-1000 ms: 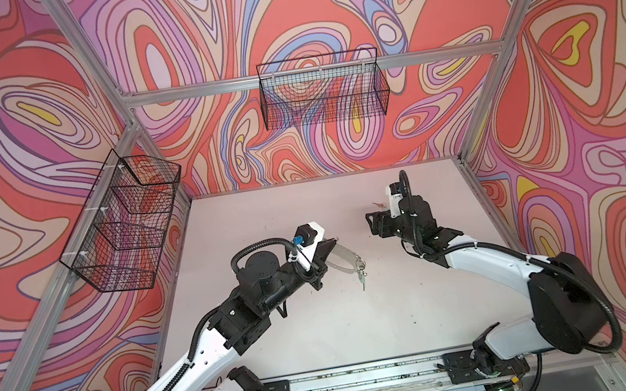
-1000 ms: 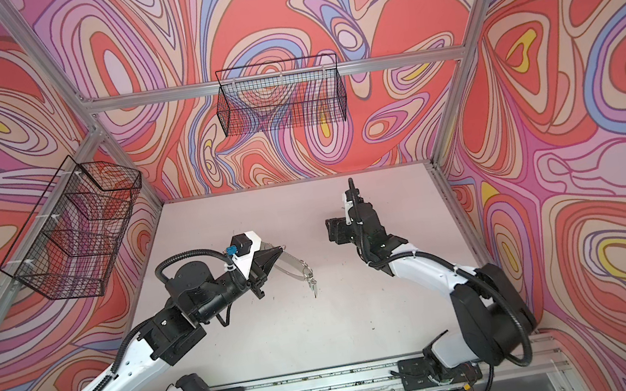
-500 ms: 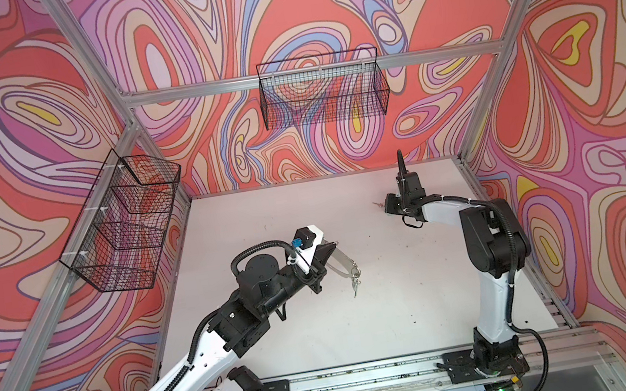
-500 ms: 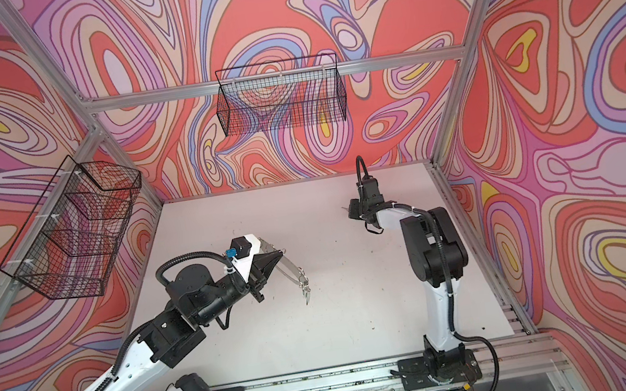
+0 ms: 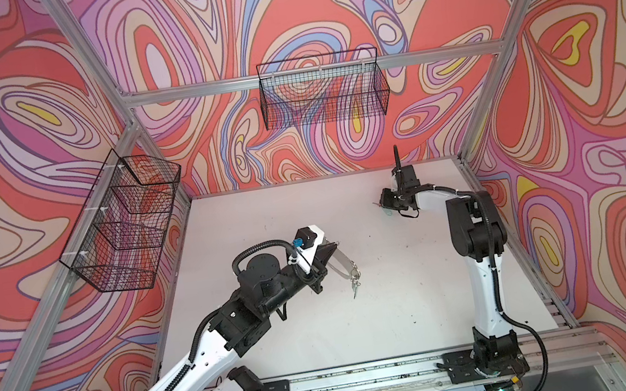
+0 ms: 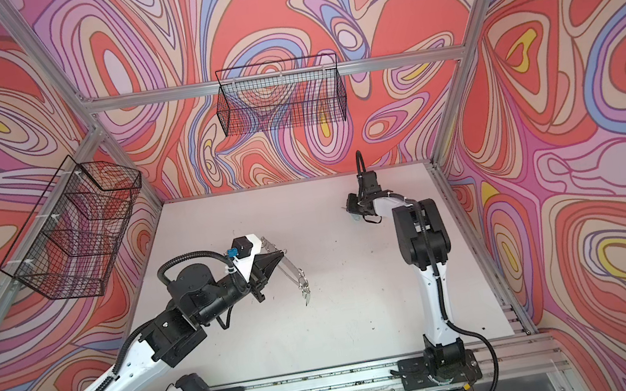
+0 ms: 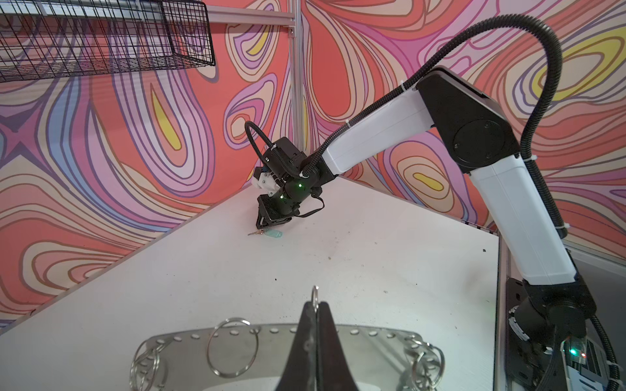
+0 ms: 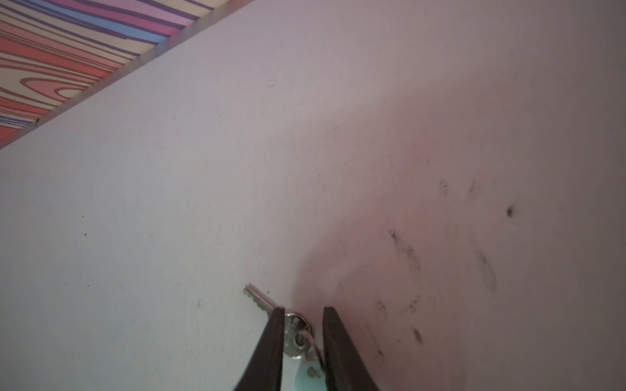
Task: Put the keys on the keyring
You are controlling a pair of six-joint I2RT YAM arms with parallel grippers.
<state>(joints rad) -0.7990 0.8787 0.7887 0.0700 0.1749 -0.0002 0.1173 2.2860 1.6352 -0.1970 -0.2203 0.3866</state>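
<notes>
Okay, my right jaws stand apart around the key [image 8: 294,333], blade pointing ahead. My left jaws clamp the keyring [image 7: 372,348]

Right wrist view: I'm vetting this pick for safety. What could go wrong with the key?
The key lies flat on the table with the right gripper straddling only its head: closing might skid it away. The left gripper pinches the keyring by its edge, so threading force could tilt it.
</notes>
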